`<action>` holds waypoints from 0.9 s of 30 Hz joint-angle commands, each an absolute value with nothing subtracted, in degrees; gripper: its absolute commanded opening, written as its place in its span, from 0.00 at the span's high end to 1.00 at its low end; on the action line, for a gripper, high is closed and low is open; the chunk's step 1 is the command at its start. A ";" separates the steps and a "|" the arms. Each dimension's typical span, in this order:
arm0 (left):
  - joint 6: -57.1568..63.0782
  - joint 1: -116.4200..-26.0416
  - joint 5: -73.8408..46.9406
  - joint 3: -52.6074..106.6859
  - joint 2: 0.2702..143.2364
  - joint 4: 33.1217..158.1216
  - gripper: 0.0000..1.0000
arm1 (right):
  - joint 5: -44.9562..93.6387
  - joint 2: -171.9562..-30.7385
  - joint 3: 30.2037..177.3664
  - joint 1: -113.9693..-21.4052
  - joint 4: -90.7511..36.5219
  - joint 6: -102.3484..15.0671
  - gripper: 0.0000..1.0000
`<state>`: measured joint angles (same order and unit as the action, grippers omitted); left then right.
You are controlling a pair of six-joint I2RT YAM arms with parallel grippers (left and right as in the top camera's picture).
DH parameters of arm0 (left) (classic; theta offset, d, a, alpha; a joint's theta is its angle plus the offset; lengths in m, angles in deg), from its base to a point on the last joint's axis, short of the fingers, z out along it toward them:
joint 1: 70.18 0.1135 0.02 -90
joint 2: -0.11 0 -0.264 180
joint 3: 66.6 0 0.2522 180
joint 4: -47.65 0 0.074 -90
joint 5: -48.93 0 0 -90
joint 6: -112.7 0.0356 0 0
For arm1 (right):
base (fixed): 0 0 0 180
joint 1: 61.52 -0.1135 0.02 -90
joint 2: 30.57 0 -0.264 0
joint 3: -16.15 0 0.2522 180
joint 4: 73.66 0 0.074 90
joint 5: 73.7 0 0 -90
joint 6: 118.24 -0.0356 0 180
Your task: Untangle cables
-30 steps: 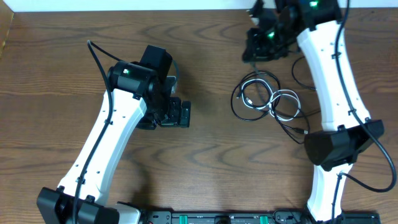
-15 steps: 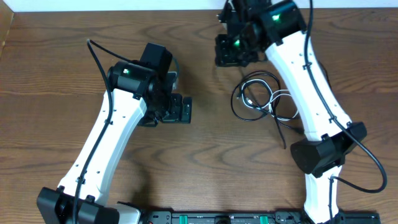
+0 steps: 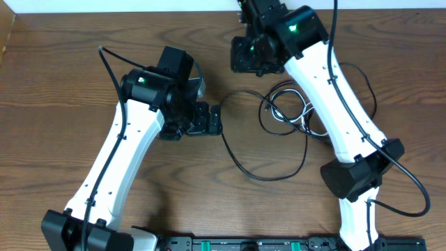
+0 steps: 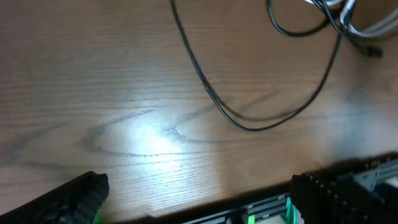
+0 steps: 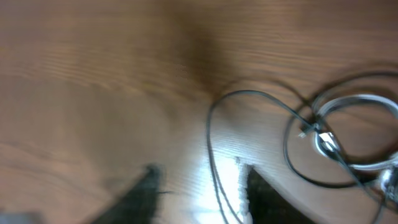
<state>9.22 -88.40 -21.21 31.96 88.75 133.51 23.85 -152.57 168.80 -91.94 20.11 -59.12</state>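
The cables lie right of centre. A tangle of black loops [image 3: 284, 104] holds a shorter white cable [image 3: 311, 115]. One long black cable [image 3: 259, 174] sweeps out of it in a wide loop toward the front. My left gripper [image 3: 212, 120] is open and empty just left of that loop; in the left wrist view its fingers [image 4: 202, 202] frame bare wood, with the black loop [image 4: 211, 99] beyond. My right gripper [image 3: 251, 57] is at the back, left of the tangle. Its blurred right wrist view shows open fingers [image 5: 199, 193] with a black cable [image 5: 214, 168] running between them.
The wooden table [image 3: 56, 84] reaches to the back wall. A black rail with green parts [image 3: 237, 244] runs along the front edge. The right arm's white links [image 3: 334, 104] pass over the tangle. Thick arm wires hang beside both arms.
My right gripper has moved left along the back. A long black cable has spread out of the tangle into a wide loop toward the front. My left gripper shifted slightly right.
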 commanded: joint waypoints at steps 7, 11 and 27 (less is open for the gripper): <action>-0.09 -87.98 -28.73 28.22 88.86 126.43 0.02 | 19.59 -152.55 168.91 -80.68 26.66 -58.70 0.01; -0.18 -88.01 -28.31 26.62 89.23 123.76 0.02 | 19.61 -152.55 168.91 -76.44 29.88 -57.89 0.01; -0.79 -92.01 -38.54 26.51 102.87 117.73 0.01 | 19.63 -152.55 168.91 -72.51 32.87 -57.96 0.01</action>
<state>-0.07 -90.41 -32.95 26.43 99.30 118.28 20.07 -152.57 168.80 -72.33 32.70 -58.66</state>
